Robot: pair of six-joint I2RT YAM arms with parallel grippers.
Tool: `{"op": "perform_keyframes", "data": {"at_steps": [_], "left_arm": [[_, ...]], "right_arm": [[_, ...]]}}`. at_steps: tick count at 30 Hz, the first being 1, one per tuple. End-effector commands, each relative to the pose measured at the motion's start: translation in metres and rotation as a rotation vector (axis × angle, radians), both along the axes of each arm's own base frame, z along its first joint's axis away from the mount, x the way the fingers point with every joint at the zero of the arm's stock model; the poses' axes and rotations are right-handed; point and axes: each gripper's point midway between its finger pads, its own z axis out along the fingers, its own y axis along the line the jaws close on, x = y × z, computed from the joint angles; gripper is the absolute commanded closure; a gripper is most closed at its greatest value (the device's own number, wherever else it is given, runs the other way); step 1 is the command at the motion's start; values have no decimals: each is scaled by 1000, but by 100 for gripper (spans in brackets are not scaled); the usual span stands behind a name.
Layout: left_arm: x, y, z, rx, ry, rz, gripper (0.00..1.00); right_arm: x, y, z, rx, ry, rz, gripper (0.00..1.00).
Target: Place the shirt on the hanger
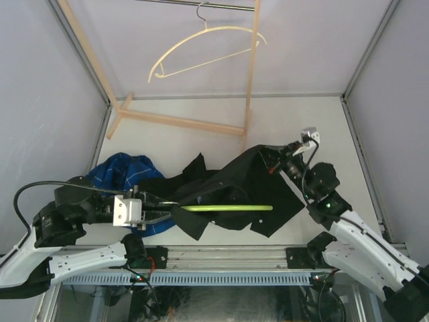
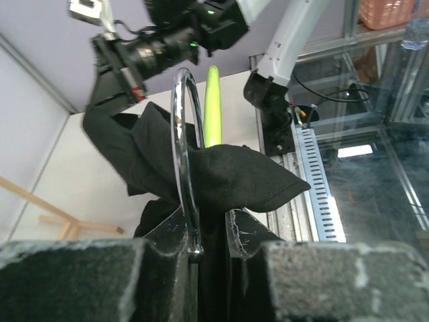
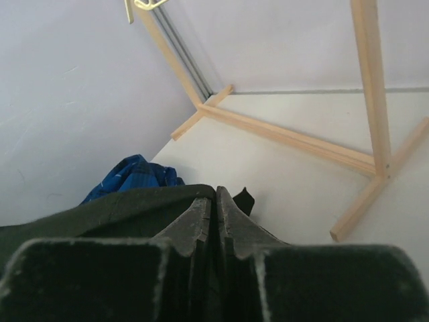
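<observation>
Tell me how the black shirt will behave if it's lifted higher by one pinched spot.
Probably floppy: the shirt sags in folds below where the right tool pinches it. Likely light, since that small pinch alone holds part of it up. It may slip along the smooth green hanger, which it only drapes over loosely.

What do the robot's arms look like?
The left arm and right arm have white shells, black joints and looping black cables. A green light glows on the right. The left end effector and right end effector each have two rough dark fingers.
</observation>
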Motion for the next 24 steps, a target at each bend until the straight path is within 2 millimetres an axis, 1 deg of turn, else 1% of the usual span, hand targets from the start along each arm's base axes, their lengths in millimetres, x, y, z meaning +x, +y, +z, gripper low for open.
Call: {"op": "perform_keyframes", "data": {"at_steps": [1,3,4,6,8,10,12,13,15,18,20,24], "left_arm": [[-16,-4,35,-92,-15,-95,100],[-14,-7,34,-86,-11,-88,100],[-12,-8,34,-88,-9,-77,100],[-5,-7,34,-100,-6,-36,100],[4,-5,34,-125,-1,22,100],[13,-2,34,-147,5,76,100],[17,-1,30,-160,11,104,100],[17,0,30,-170,15,109,100],[18,2,32,-196,20,117,100],[24,4,32,-229,36,157,100],[27,4,32,-247,47,179,100],[36,3,28,-251,69,223,100]], "right_arm": [[11,21,33,-42,-33,97,91],[19,29,34,-98,13,115,74],[21,30,32,-121,35,121,68],[21,24,29,-138,75,97,63],[14,14,26,-130,86,65,60],[2,1,22,-123,89,39,56],[-13,-12,16,-117,94,20,52],[-20,-18,16,-106,86,8,51],[-35,-32,8,-89,106,-18,49],[-57,-42,-3,-26,145,-17,50],[-71,-42,-4,50,173,14,50],[-95,-35,-4,181,223,103,50]]}}
